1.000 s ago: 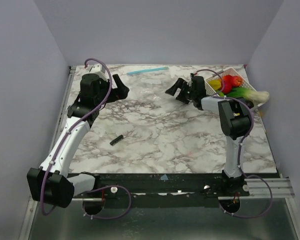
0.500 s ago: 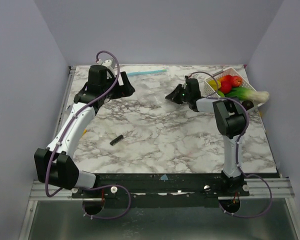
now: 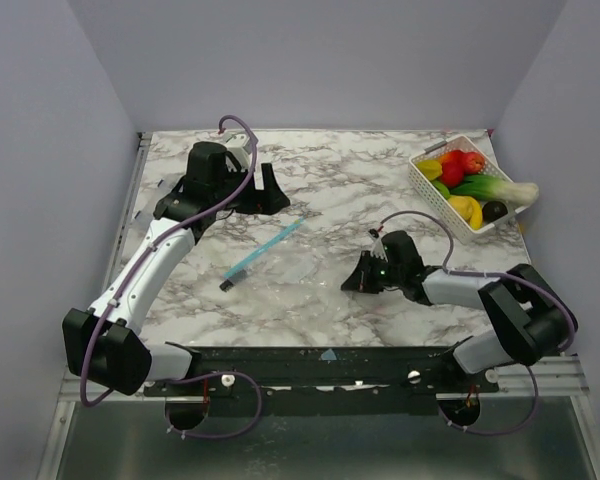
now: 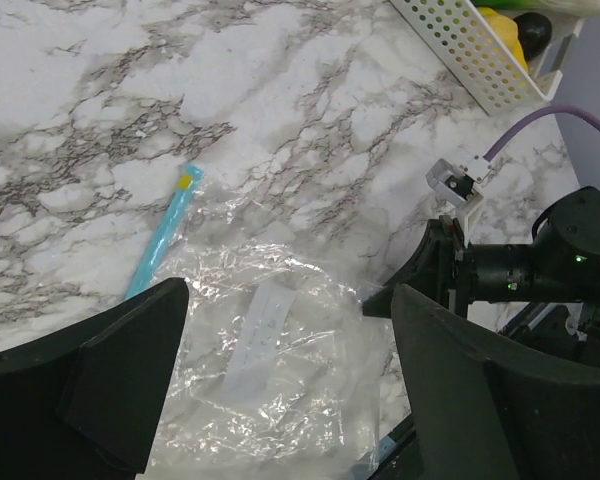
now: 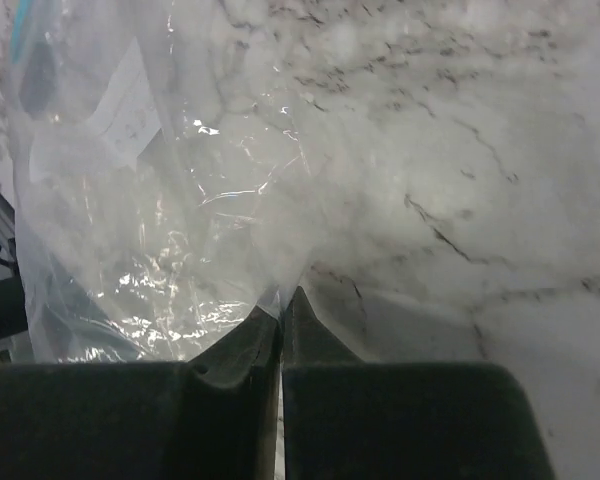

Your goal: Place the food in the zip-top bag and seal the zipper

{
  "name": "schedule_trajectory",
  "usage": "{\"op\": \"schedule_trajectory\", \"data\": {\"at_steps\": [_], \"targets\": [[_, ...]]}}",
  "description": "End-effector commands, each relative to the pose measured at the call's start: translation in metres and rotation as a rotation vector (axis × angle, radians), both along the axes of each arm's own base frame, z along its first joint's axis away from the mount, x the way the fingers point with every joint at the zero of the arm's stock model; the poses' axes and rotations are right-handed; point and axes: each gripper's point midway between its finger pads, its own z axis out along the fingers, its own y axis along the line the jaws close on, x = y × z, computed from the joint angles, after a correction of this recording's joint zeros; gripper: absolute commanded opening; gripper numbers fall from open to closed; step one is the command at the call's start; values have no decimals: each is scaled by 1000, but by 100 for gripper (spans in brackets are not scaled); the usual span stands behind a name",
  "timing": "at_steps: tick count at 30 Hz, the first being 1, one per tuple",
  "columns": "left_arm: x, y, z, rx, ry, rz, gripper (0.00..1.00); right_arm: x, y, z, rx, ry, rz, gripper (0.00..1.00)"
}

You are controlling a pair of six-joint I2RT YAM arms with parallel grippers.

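The zip-top bag (image 3: 292,262) lies flat and crumpled in the middle of the marble table, a white patch showing on it. Its teal zipper (image 3: 265,248) runs diagonally along its left edge. My right gripper (image 3: 354,284) is low over the table, shut on the bag's right edge; in the right wrist view the fingertips (image 5: 270,318) pinch clear film of the bag (image 5: 150,220). My left gripper (image 3: 272,190) hovers open behind the bag, which shows below it (image 4: 280,380) beside the zipper (image 4: 165,235). The food (image 3: 465,175) fills a white basket at the far right.
The white perforated basket (image 3: 427,187) stands at the table's far right corner, and its rim (image 4: 460,50) shows in the left wrist view. A small black bar (image 3: 227,285) lies by the zipper's near end. The table's front edge is close to my right gripper.
My right gripper closed on the bag and dragged it from the far edge toward the near middle of the table. My left gripper moved right, staying open.
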Motion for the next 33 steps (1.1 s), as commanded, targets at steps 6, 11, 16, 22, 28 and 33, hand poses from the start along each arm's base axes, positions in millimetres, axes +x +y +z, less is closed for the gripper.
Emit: {"op": "schedule_trajectory", "data": {"at_steps": [6,11,16,22,28,33], "targets": [[-10,-13,22,-82,-29,-76,83,3,-95,13,-452,52,-330,46],[-13,-8,29,-83,-62,-55,83,39,-127,58,-617,-107,-456,57],[-5,11,32,-38,-90,43,83,23,-43,97,-537,-200,-240,65],[-2,36,42,-64,-144,150,83,-38,65,89,-345,-189,1,68],[-1,37,46,-88,-134,134,83,-70,91,32,-292,-82,94,64],[0,38,43,-86,-136,140,83,-51,-4,2,-660,-113,-176,64]]}}
